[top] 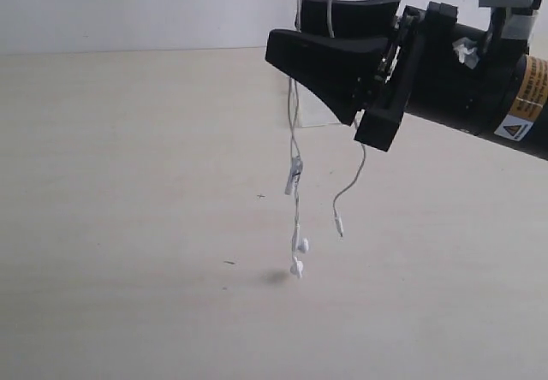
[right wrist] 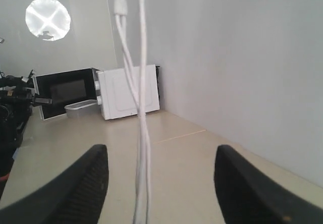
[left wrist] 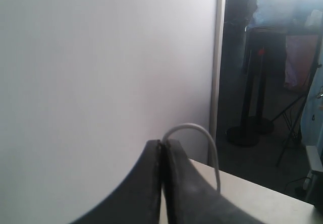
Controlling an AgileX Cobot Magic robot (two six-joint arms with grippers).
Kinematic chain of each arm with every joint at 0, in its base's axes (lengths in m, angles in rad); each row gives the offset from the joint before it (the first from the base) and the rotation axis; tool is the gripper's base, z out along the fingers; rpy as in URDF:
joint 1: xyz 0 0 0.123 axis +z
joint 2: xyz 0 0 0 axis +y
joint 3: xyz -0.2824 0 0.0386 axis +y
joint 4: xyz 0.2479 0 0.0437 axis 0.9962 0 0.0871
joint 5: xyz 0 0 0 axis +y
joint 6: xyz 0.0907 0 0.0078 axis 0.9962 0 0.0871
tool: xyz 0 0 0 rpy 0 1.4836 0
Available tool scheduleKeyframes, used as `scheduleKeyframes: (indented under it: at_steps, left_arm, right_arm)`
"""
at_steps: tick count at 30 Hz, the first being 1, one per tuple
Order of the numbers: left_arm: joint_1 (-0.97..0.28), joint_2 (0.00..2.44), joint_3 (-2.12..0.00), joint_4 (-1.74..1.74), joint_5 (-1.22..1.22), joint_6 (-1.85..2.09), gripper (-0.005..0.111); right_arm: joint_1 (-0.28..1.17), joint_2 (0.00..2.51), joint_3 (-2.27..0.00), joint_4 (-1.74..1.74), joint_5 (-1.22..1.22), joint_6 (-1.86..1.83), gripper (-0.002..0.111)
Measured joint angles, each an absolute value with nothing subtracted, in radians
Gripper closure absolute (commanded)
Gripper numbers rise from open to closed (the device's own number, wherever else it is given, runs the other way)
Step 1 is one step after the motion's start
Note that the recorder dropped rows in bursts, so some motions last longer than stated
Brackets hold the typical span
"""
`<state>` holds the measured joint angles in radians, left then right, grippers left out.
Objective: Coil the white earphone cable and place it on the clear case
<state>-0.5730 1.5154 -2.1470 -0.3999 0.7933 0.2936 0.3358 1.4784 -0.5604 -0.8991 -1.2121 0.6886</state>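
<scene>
The white earphone cable (top: pixel 294 140) hangs down from above the exterior view in two thin strands. Its inline remote (top: pixel 294 175), two earbuds (top: pixel 299 256) and plug (top: pixel 340 224) dangle just over the table. My left gripper (left wrist: pixel 162 142) is out of the exterior view; its wrist view shows it shut on a loop of the cable (left wrist: pixel 197 128). My right gripper (top: pixel 285 25) is open, level with the strands. The cable (right wrist: pixel 143 133) runs between its fingers (right wrist: pixel 93 176) without touching them. A pale box, apparently the clear case (top: pixel 318 115), lies mostly hidden behind the right gripper.
The light wooden table (top: pixel 128 183) ends at a white wall (top: pixel 128 8) at the back. The right wrist view shows a white appliance (right wrist: pixel 128 90) and a black-fronted box (right wrist: pixel 63 90) at the table's far end. Dark stands (left wrist: pixel 255 98) are past the wall's edge.
</scene>
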Motion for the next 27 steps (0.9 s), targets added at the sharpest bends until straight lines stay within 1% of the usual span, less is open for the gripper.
scheduleKeyframes:
  at_steps: [5,9,15,17,21,22,27]
  left_arm:
    - [-0.573,1.515,-2.147,-0.4,0.793,0.294,0.107]
    - [-0.573,1.515,-2.147,-0.4,0.799,0.294,0.107]
    - [-0.573,1.515,-2.147,-0.398,0.831,0.302,0.107]
    - [-0.573,1.515,-2.147,-0.396,0.833,0.303,0.107]
    - [-0.573,1.515,-2.147,-0.393,0.835,0.306,0.107]
    - [-0.573,1.515,-2.147,-0.393,0.835,0.306,0.107]
    - [-0.573,1.515,-2.147,-0.391,0.837,0.306,0.107]
  right_arm:
    - [0.368,1.48,-0.589,-0.88,-1.213,0.706,0.049]
    - [0.416,1.48,-0.614,-0.854,-1.155,0.707,0.054]
    - [0.421,1.48,-0.618,-0.839,-1.079,0.711,0.061]
    - [0.421,1.48,-0.618,-0.837,-1.074,0.723,0.072]
    - [0.421,1.48,-0.618,-0.831,-1.063,0.748,0.105]
    - [0.421,1.48,-0.618,-0.829,-1.06,0.753,0.108]
    - [0.421,1.48,-0.618,-0.829,-1.042,0.755,0.108]
